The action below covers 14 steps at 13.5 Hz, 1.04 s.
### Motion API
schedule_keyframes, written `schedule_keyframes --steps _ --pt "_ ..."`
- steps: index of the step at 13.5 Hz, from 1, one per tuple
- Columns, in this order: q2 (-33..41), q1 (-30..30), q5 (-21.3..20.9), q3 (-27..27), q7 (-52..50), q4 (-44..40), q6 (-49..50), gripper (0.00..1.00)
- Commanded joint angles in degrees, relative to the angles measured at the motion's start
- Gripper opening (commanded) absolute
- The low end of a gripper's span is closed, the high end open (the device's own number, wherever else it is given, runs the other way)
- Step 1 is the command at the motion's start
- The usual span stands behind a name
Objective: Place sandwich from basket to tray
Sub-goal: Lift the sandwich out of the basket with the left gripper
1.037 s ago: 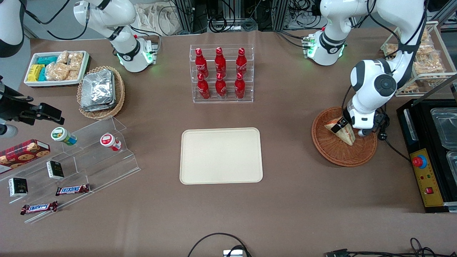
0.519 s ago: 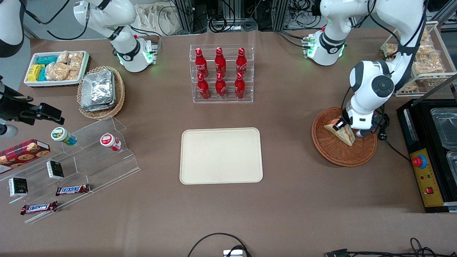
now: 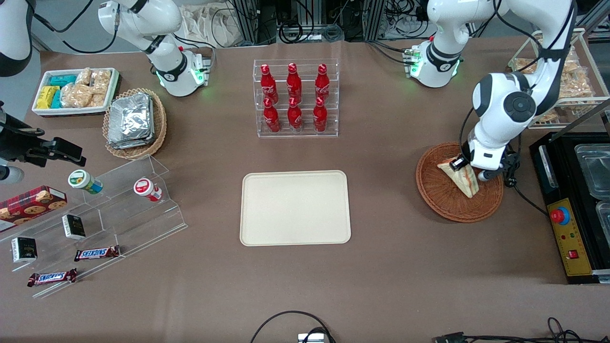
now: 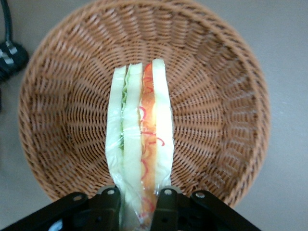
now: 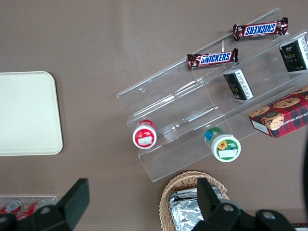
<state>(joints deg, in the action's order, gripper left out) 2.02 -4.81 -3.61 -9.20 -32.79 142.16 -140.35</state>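
Note:
The sandwich [image 3: 463,178], a clear-wrapped wedge of white bread with red-orange and green filling, is over the reddish-brown wicker basket [image 3: 431,190] toward the working arm's end of the table. My left gripper [image 3: 460,164] is shut on its upper end. In the left wrist view the sandwich [image 4: 142,130] sticks out from between the black fingers [image 4: 166,211] of the gripper [image 4: 139,211], over the basket's woven floor [image 4: 216,120]. Whether it still rests on the basket I cannot tell. The cream tray [image 3: 295,207] lies empty mid-table, also seen in the right wrist view [image 5: 24,113].
A clear rack of red bottles [image 3: 295,100] stands farther from the front camera than the tray. A black control box with a red button [image 3: 567,228] and a black plug [image 3: 510,181] lie beside the basket. A wire rack of snack packs [image 3: 572,81] is close to the arm.
My left gripper and the sandwich in it have shifted slightly toward the working arm's end, and the arm's elbow has risen a little. The sandwich stays over the basket.

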Motion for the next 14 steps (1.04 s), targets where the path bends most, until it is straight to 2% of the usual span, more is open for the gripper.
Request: schedule_keyframes --steps 1,4,7,10,14 --pt "4.0 0.5 -1.0 -0.6 7.4 -3.4 6.0 0.06" --pt "3.5 0.5 -1.0 -3.4 13.7 -12.5 14.9 0.06" --pt "-0.4 0.5 0.1 -7.1 17.3 -23.9 24.6 0.06" --pt "-3.4 0.5 0.5 -12.0 16.8 -29.9 27.1 0.06" --pt "-5.5 0.5 0.4 -17.8 15.7 -33.3 27.1 0.06"
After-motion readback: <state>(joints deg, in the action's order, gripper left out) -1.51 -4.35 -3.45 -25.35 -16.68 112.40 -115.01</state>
